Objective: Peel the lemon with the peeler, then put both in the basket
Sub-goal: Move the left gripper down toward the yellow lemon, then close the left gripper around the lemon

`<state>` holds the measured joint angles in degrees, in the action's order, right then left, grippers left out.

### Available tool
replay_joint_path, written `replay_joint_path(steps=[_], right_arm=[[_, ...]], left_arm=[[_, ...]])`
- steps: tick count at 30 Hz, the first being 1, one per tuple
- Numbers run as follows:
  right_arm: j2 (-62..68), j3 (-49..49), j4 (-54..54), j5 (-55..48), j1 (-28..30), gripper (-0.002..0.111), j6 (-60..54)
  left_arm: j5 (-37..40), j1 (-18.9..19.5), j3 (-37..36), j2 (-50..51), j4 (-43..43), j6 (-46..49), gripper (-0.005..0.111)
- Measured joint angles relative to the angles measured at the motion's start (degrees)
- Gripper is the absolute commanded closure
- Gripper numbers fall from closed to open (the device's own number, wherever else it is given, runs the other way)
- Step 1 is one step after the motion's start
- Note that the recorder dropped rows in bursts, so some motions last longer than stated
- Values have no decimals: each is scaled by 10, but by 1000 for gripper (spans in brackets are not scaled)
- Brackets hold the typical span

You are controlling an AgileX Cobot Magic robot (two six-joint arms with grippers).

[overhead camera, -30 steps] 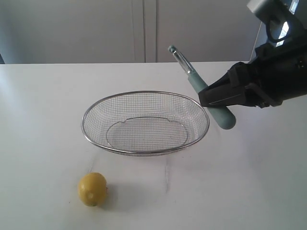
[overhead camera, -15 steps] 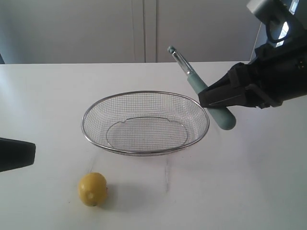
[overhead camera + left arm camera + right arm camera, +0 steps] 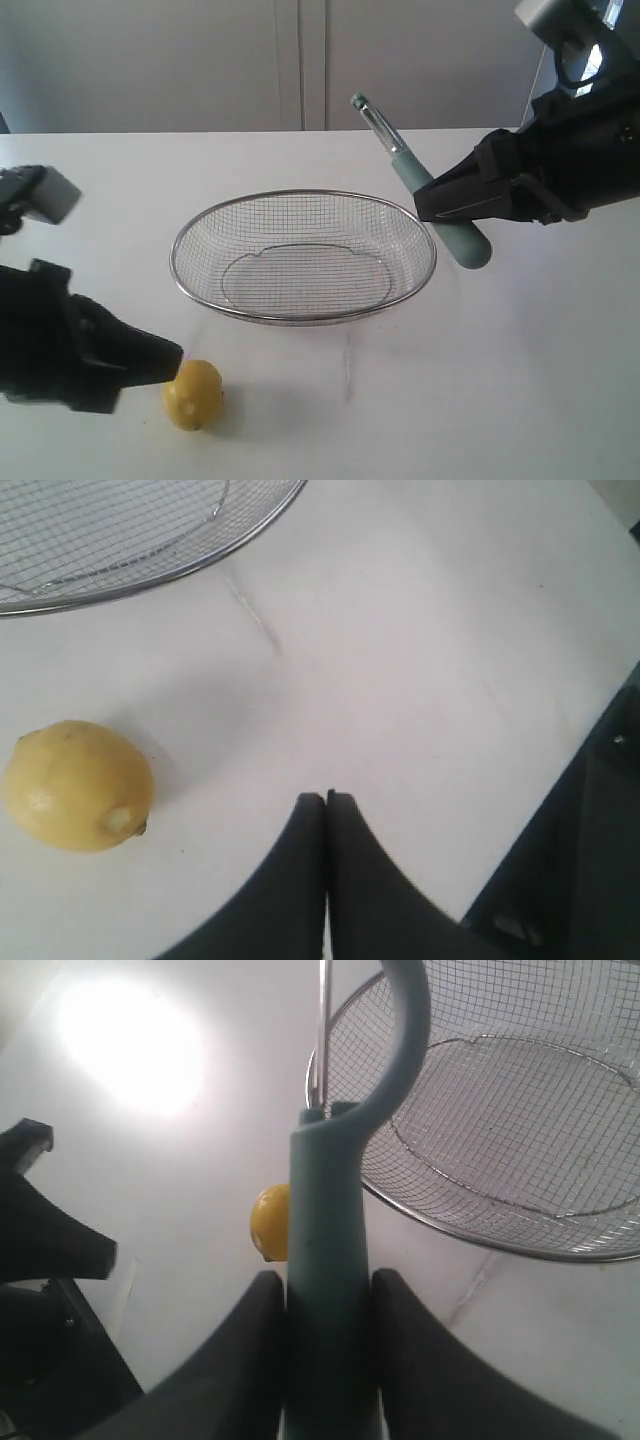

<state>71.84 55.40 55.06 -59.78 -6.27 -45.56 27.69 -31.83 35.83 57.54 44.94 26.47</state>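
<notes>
Right claw (image 3: 428,205) is clamped on the slim peeler with the pale teal-blue handle and short metal blade loop (image 3: 408,172), its two black fingers (image 3: 262,1360) pressed on either side of the handle; left claw (image 3: 172,358) has its fingers together with nothing between them

Both black arms reach in over the white desk (image 3: 520,380), one from each side edge

Next in size, the wide shallow oval basket of silver wire mesh with a steel rim (image 3: 300,215) stands empty about midway between the desk's side edges, nearer its far edge than the lemon is

The peeler hangs tilted in the air over the basket's rim on the right arm's side, blade end highest and pointing toward the far edge, butt end lowest

The small round yellow lemon with dimpled skin (image 3: 195,393) lies on the desk close to the near edge, in front of the basket toward the left arm's side; the left claw's tip is just beside it, and the left wrist view shows bare desk between the two
</notes>
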Motion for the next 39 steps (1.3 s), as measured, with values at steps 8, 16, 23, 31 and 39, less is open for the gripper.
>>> replay_joint_path(steps=[8,16,23,31,39], right_arm=[[0,0,0,0,0,108,0],[0,0,0,0,0,108,0],[0,0,0,0,0,108,0],[0,0,0,0,0,108,0],[0,0,0,0,0,108,0]], left_arm=[[-52,-132,78,147,-240,-236,107],[89,-140,151,205,-582,-638,107],[87,-140,154,205,-609,-732,86],[40,-140,154,218,-566,-768,6],[26,-140,155,263,-550,-788,2]])
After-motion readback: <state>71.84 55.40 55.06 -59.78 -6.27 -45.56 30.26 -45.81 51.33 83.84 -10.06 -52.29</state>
